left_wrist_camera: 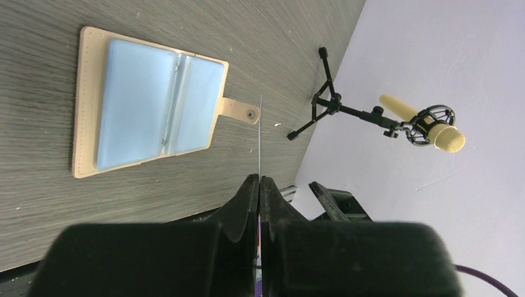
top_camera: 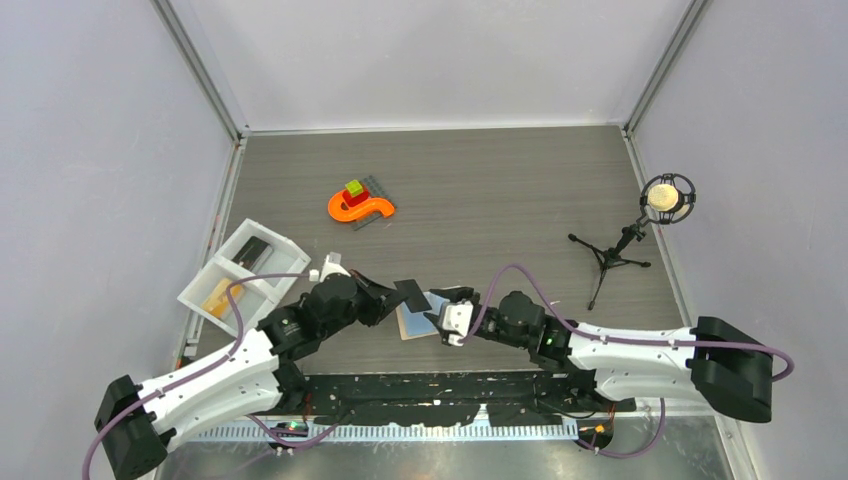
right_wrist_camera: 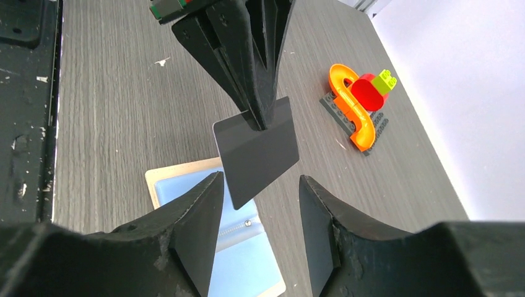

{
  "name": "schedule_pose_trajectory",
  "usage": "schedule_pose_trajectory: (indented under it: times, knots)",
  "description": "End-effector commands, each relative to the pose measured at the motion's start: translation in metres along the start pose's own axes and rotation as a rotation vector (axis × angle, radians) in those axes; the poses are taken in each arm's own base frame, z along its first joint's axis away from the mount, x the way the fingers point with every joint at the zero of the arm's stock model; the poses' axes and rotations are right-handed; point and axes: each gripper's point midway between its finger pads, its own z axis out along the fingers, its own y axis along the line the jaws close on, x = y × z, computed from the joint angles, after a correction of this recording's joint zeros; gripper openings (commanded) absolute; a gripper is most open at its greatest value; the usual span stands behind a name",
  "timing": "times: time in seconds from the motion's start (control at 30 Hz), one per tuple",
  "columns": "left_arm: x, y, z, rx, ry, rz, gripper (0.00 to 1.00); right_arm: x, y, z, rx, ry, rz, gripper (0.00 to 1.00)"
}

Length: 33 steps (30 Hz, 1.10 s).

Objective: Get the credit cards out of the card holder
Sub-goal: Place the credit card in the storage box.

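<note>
Left gripper (right_wrist_camera: 260, 120) pinching dark card (right_wrist_camera: 257, 151) clear of table (top_camera: 500, 190). Right gripper (right_wrist_camera: 260, 180) spread, empty, facing card. Holder (left_wrist_camera: 133, 102) open flat below, blue faces up.

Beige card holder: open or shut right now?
Open. The flat beige-tan card holder lies spread on the grey wood-grain table, both pale blue inner faces up, its rounded snap tab unfastened.

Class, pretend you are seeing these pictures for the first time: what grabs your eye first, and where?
A dark card hangs pinched in the left end effector, just above the card holder, which lies open at the near middle. Farther back, left of centre, sits a bright orange S-shaped toy.
</note>
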Motion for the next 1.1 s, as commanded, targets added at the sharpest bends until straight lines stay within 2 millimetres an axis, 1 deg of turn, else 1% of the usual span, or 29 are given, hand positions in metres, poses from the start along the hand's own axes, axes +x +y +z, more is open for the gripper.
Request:
schedule_pose_trajectory:
  times: [0.0, 0.07, 0.13, 0.27, 0.3, 0.33, 0.37, 0.4, 0.43, 0.47, 0.53, 0.57, 0.63, 0.67, 0.7, 0.73, 0.77, 0.83, 0.97, 1.0, 1.03, 1.07]
  knots:
    - [0.000, -0.013, -0.001, 0.059, 0.001, -0.056, 0.00, -0.022, -0.011, 0.008, 0.030, -0.035, -0.123, 0.56]
    - [0.000, -0.013, -0.001, 0.057, 0.002, -0.059, 0.00, -0.020, -0.007, 0.010, 0.021, -0.028, -0.142, 0.57]
    - [0.002, -0.015, -0.001, 0.066, 0.011, -0.067, 0.00, -0.014, -0.013, 0.010, 0.063, 0.007, -0.152, 0.56]
    - [0.005, -0.017, 0.001, 0.076, 0.031, -0.091, 0.00, -0.008, -0.013, 0.014, 0.075, 0.038, -0.178, 0.51]
    - [0.006, -0.017, 0.001, 0.078, 0.035, -0.095, 0.00, -0.009, -0.012, 0.015, 0.077, 0.038, -0.186, 0.49]
    - [0.006, -0.018, 0.000, 0.080, 0.037, -0.096, 0.00, -0.009, -0.014, 0.015, 0.091, 0.042, -0.188, 0.42]
    - [0.006, -0.018, 0.000, 0.080, 0.039, -0.096, 0.00, -0.010, -0.015, 0.016, 0.098, 0.040, -0.188, 0.39]
    - [0.006, -0.018, 0.000, 0.081, 0.039, -0.096, 0.00, -0.011, -0.018, 0.016, 0.120, 0.039, -0.183, 0.27]
    - [0.006, -0.018, -0.001, 0.084, 0.040, -0.094, 0.00, -0.012, -0.020, 0.016, 0.132, 0.032, -0.169, 0.20]
    - [0.006, -0.018, -0.001, 0.089, 0.038, -0.089, 0.00, -0.011, -0.021, 0.016, 0.144, 0.037, -0.150, 0.10]
    - [0.004, -0.020, -0.003, 0.100, 0.027, -0.067, 0.09, -0.012, -0.023, 0.015, 0.162, 0.045, -0.089, 0.06]
    - [0.002, -0.020, -0.004, 0.103, 0.015, -0.053, 0.15, -0.012, -0.023, 0.016, 0.159, 0.062, -0.064, 0.05]
    - [-0.007, -0.016, -0.005, 0.096, -0.036, -0.008, 0.31, -0.011, -0.026, 0.015, 0.175, 0.098, 0.020, 0.05]
    - [-0.012, -0.015, -0.007, 0.096, -0.061, 0.020, 0.39, -0.017, -0.028, 0.017, 0.181, 0.095, 0.069, 0.05]
    - [-0.017, -0.013, -0.008, 0.092, -0.090, 0.061, 0.46, -0.011, -0.024, 0.016, 0.162, 0.125, 0.081, 0.05]
    - [-0.022, -0.012, -0.011, 0.092, -0.115, 0.110, 0.55, -0.014, -0.024, 0.017, 0.161, 0.125, 0.114, 0.05]
    - [-0.027, -0.010, -0.013, 0.084, -0.139, 0.142, 0.59, -0.012, -0.021, 0.015, 0.147, 0.137, 0.126, 0.05]
    - [-0.034, -0.010, -0.018, 0.079, -0.175, 0.220, 0.62, -0.012, -0.018, 0.014, 0.132, 0.137, 0.173, 0.05]
    - [-0.044, -0.015, -0.030, 0.077, -0.218, 0.404, 0.63, -0.011, -0.017, 0.010, 0.108, 0.128, 0.275, 0.05]
    - [-0.045, -0.015, -0.032, 0.077, -0.222, 0.444, 0.62, -0.010, -0.021, 0.009, 0.115, 0.127, 0.311, 0.05]
    - [-0.046, -0.016, -0.035, 0.079, -0.226, 0.478, 0.62, -0.012, -0.018, 0.008, 0.091, 0.122, 0.330, 0.05]
    - [-0.047, -0.017, -0.037, 0.082, -0.227, 0.509, 0.62, -0.010, -0.023, 0.007, 0.099, 0.122, 0.372, 0.05]
